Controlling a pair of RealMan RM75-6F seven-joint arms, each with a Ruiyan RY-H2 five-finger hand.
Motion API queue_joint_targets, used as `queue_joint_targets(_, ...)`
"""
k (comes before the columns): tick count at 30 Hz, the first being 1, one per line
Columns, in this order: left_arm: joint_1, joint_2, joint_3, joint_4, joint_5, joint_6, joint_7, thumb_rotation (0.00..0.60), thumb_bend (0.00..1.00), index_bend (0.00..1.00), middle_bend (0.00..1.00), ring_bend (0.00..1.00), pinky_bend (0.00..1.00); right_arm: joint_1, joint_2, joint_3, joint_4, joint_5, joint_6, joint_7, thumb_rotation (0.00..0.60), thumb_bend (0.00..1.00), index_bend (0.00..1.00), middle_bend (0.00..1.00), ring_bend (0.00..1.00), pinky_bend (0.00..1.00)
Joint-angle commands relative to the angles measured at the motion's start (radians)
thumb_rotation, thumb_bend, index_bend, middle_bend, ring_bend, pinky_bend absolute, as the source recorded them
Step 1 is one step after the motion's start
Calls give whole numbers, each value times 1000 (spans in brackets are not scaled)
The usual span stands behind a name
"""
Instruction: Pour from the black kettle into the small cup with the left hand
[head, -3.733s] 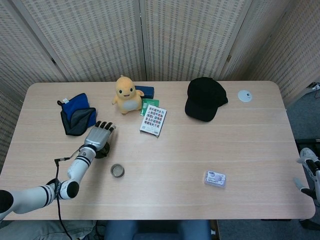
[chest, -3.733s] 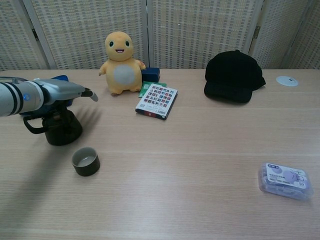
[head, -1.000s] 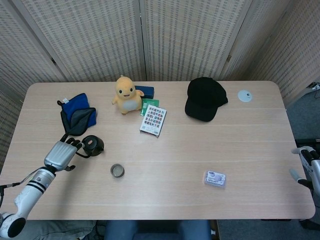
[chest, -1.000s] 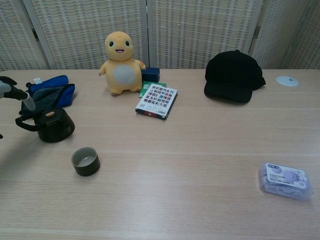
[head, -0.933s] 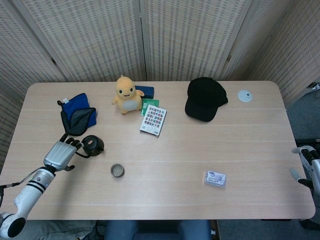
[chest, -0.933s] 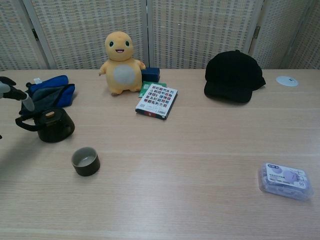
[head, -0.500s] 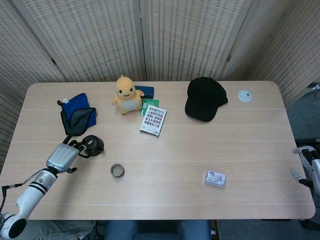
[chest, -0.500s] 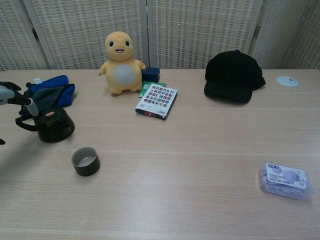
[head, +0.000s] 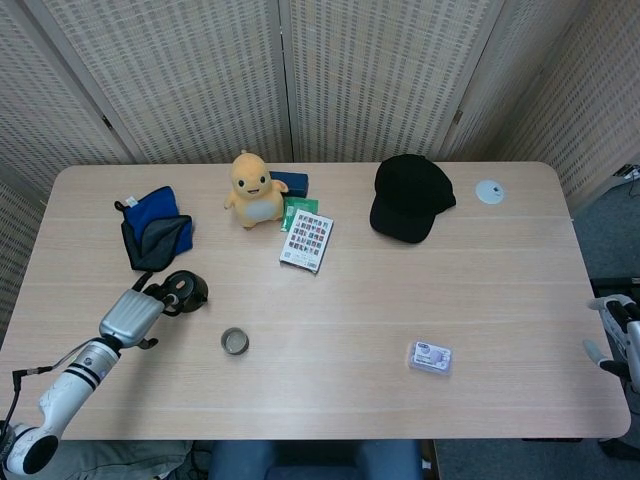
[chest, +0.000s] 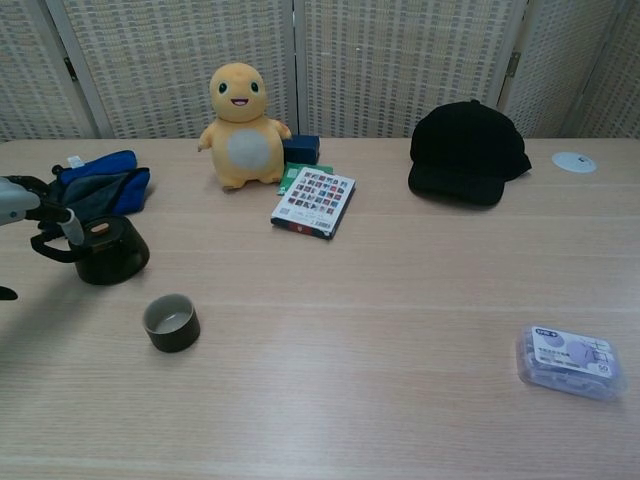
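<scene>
The left hand (head: 130, 315) reaches its spread fingers (chest: 68, 226) to the black kettle (head: 185, 290) handle (grip unclear), small cup (head: 235, 342) nearby on the tabletop (head: 400, 290).

The kettle (head: 185, 290) is black with a brown knob on its lid, and the small cup (chest: 171, 322) is dark olive outside, pale inside. The left hand (head: 130, 315) is silver-grey with black fingers (chest: 68, 228). At twelve o'clock stands a yellow-orange plush (head: 253, 188) with a cream belly. The cap (head: 409, 198) is plain black, the folded cloth (head: 154, 229) blue and grey, the tabletop (head: 400, 290) pale wood grain.
</scene>
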Motion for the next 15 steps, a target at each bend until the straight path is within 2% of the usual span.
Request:
queue_joint_targets(1, 1, 0, 0, 1, -3, -2, 4, 600, 194, 254, 231, 192, 0, 0, 0, 0, 0, 1, -1, -1, 600, 170, 381, 384, 314, 384)
queue_joint_targets(15, 4, -4, -2, 3, -9, -15, 4, 600, 193, 262, 240, 220, 0, -3, -1, -3, -3, 5, 2, -6, 600, 170, 381, 384, 314, 384)
